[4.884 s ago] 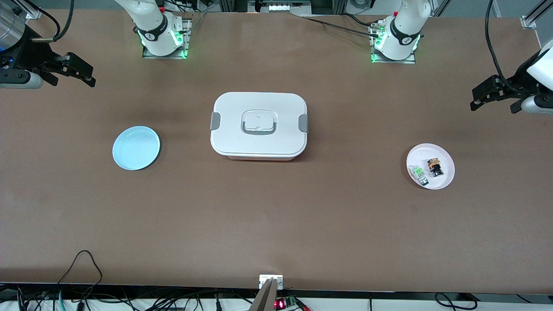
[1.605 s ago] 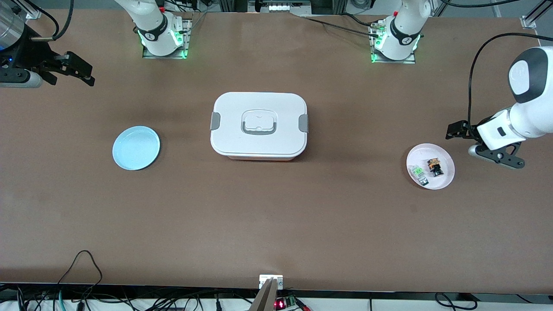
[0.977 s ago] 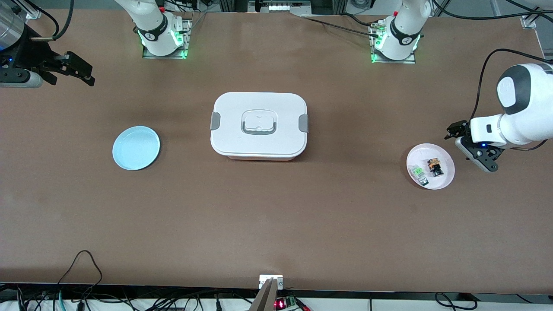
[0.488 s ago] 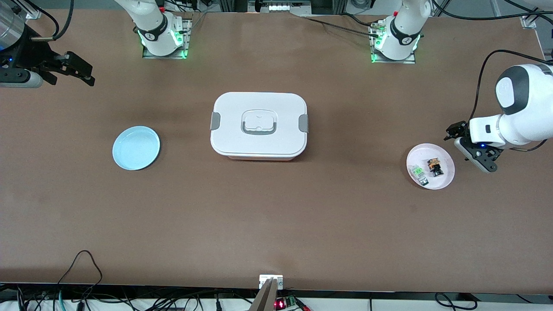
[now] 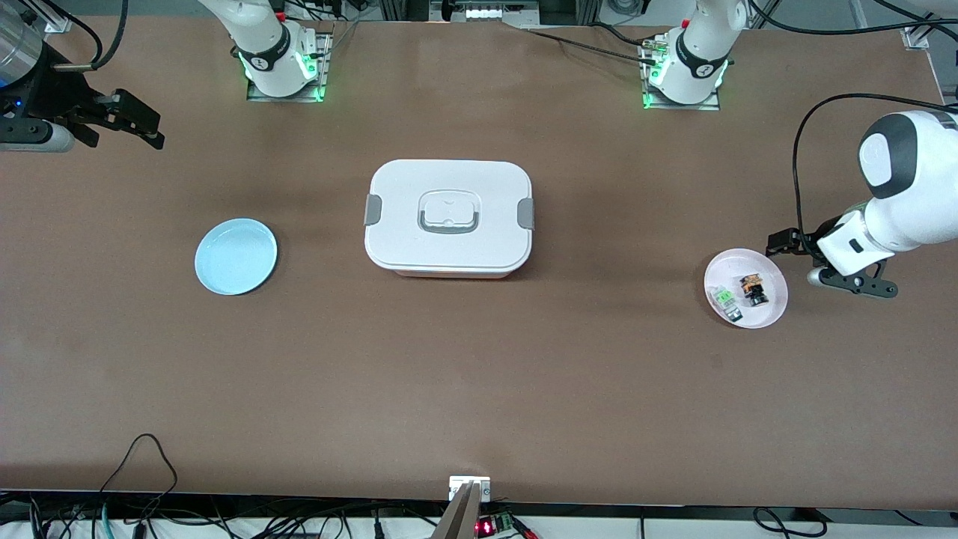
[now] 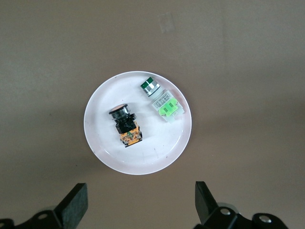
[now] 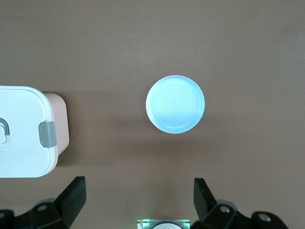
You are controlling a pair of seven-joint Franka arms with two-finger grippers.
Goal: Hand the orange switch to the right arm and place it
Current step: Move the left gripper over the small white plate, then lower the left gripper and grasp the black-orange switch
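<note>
The orange switch [image 6: 126, 125] lies on its side on the pink plate [image 5: 775, 303], beside the green switch [image 6: 162, 100]; it looks light, rigid and rolly, best pinched across its black body. The left pincer [image 5: 827, 260] hangs wide just beside the plate, having come down from higher up, while the right pincer [image 5: 123, 120] waits, also wide, well away from the plate.
</note>
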